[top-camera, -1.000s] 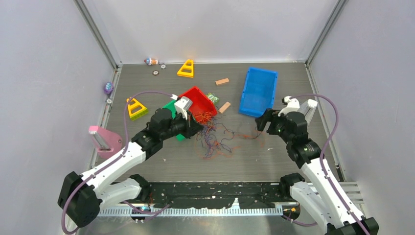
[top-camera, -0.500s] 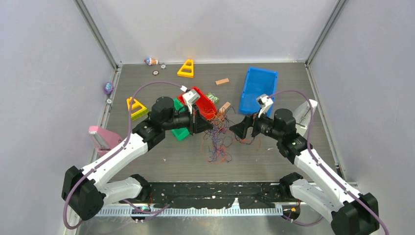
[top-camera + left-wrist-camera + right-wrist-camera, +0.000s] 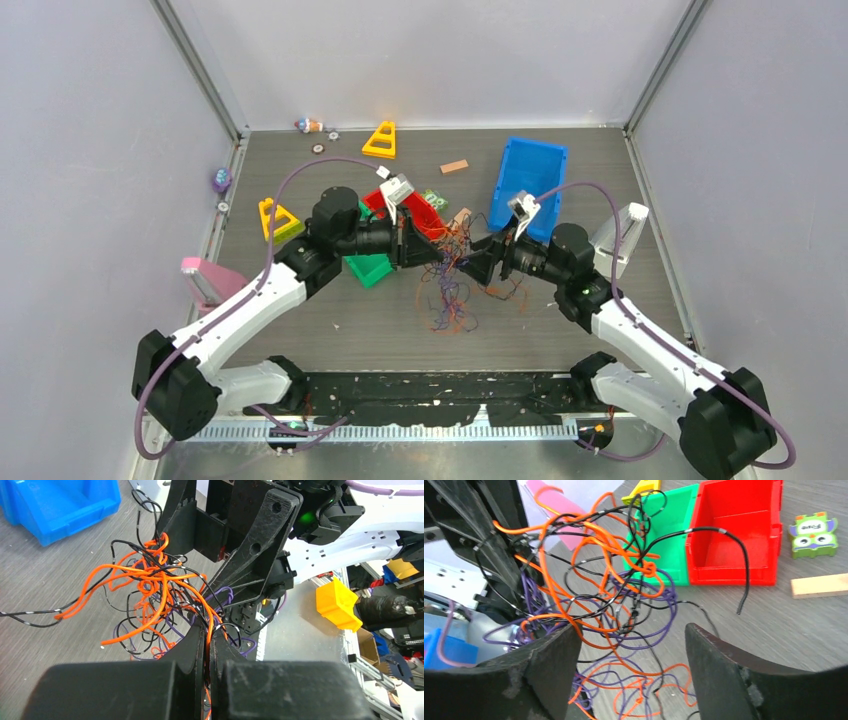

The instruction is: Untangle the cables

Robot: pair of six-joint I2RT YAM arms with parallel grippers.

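Over the middle of the worktop (image 3: 380, 330), between the two arms: the cables (image 3: 445, 300), one knotted bunch of thin orange, black and purple strands. Upper part held up off the surface at the height of the tools, lower loops trailing down onto the worktop toward the near edge. Just beyond the bunch, the red bin (image 3: 428, 216), with the green bin (image 3: 368, 268) right beside it. Blue bin (image 3: 527, 180) further right, well apart from the tangle.

Left tool (image 3: 207, 645) pressed together and clamped on the cables. Orange and black strands pinched between its two black fingers (image 3: 190, 650), the rest fanning out ahead in loops. Pointed toward the other arm.

Right tool (image 3: 629, 670) spread wide, gripping nothing. Facing the left tool at close range, with the tangle hanging just ahead of its two fingers (image 3: 549, 665). Touching a strand or not: impossible to tell.

Through the gap in the right wrist view: purple and orange loops low down, and one black strand arching in front of the red bin. At the right, a green owl-faced tile (image 3: 814, 534) and a wooden block (image 3: 819, 586), both apart from the cables.
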